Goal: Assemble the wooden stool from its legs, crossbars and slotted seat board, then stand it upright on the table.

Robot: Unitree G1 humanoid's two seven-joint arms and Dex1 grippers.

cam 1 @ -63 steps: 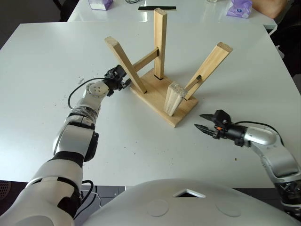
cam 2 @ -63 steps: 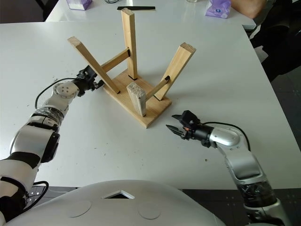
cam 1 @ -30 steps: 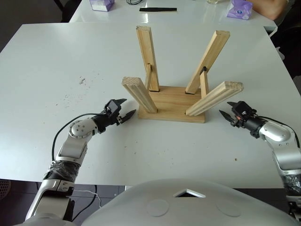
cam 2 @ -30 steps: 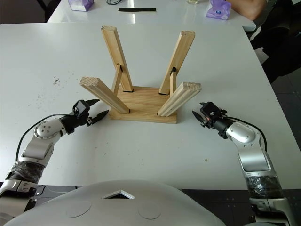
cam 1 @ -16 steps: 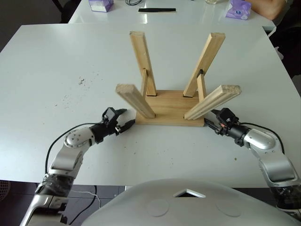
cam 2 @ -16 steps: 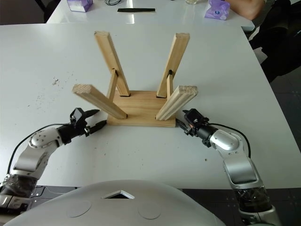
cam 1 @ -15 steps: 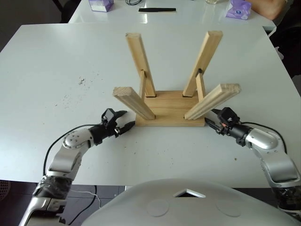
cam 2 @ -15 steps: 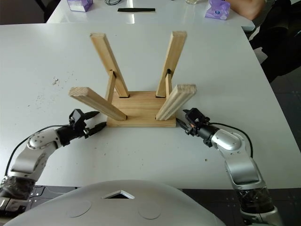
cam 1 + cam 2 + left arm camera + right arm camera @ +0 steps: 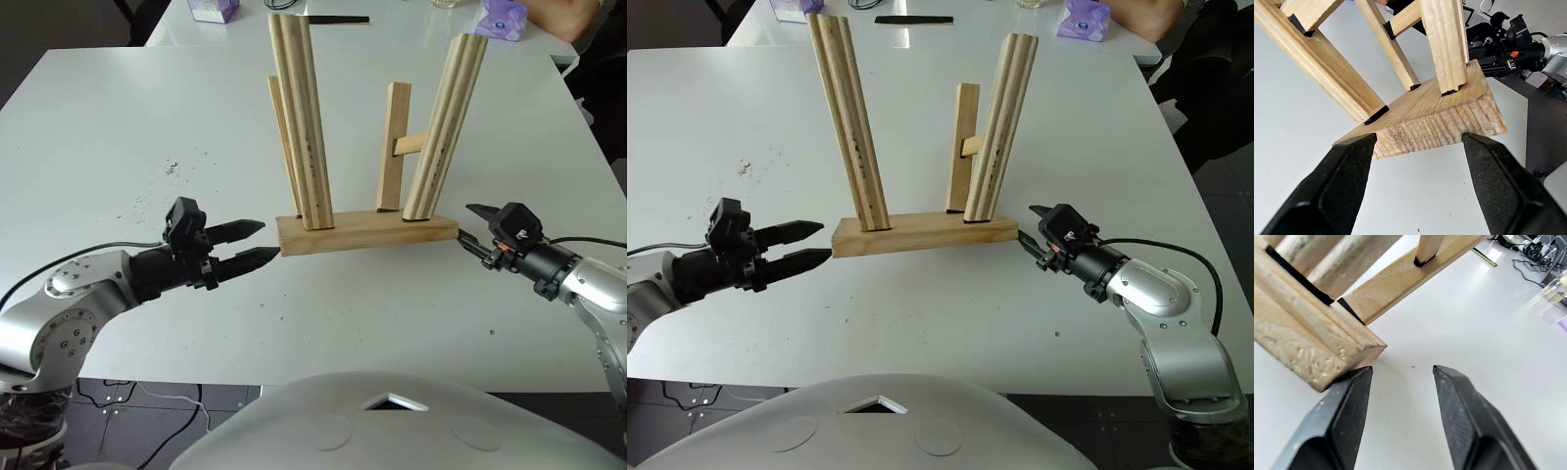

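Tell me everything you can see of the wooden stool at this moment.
The stool is pale bare wood, upside down: its seat board is lowest, lifted clear of the table, and four legs rise from dark slots. A short crossbar joins the two right legs. The open left pincer is at the board's left end, the open right pincer at its right end; together they hold it up.

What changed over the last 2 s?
The stool turned from diagonal to square-on. Its seat board now shows edge-on with the legs steeper, apparently raised or tipped toward the robot. The left gripper moved from beside a leg to the board's left end; the right gripper came to its right end. Unchanged: stool legs-up, both grippers open.
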